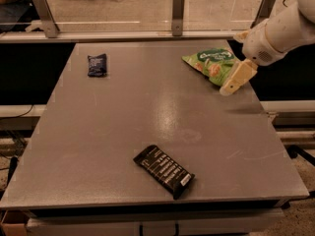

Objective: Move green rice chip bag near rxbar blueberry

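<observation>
The green rice chip bag (211, 64) lies flat on the grey table (123, 112) at the far right. The rxbar blueberry (97, 65), a small navy wrapper, lies at the far left of the table. My gripper (236, 78) hangs at the right edge of the bag on a white arm that comes in from the upper right. Its cream-coloured fingers point down and left, and their tips overlap the bag's right end.
A longer black bar with white text (164, 171) lies near the table's front edge. A glass barrier with metal posts (178, 6) runs along the back edge. Chair legs show on the floor beyond it.
</observation>
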{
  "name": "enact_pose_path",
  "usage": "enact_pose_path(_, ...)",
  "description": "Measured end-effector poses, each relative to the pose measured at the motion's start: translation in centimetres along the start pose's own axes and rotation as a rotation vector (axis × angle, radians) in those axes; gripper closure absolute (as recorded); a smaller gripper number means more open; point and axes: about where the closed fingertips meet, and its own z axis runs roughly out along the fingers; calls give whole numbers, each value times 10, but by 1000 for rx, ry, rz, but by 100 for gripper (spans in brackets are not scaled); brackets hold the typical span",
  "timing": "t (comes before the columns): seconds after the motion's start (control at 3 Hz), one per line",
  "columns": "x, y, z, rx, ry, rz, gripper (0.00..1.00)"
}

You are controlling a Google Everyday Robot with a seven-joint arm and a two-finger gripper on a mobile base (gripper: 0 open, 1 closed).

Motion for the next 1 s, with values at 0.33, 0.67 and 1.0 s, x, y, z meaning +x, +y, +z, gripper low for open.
enact_pose_path(0.33,2,-16,28,7,-29,18,0)
enact_pose_path(0.67,8,-29,47,7,-34,44,18)
enact_pose_path(1.0,15,-33,54,5,-35,62,41)
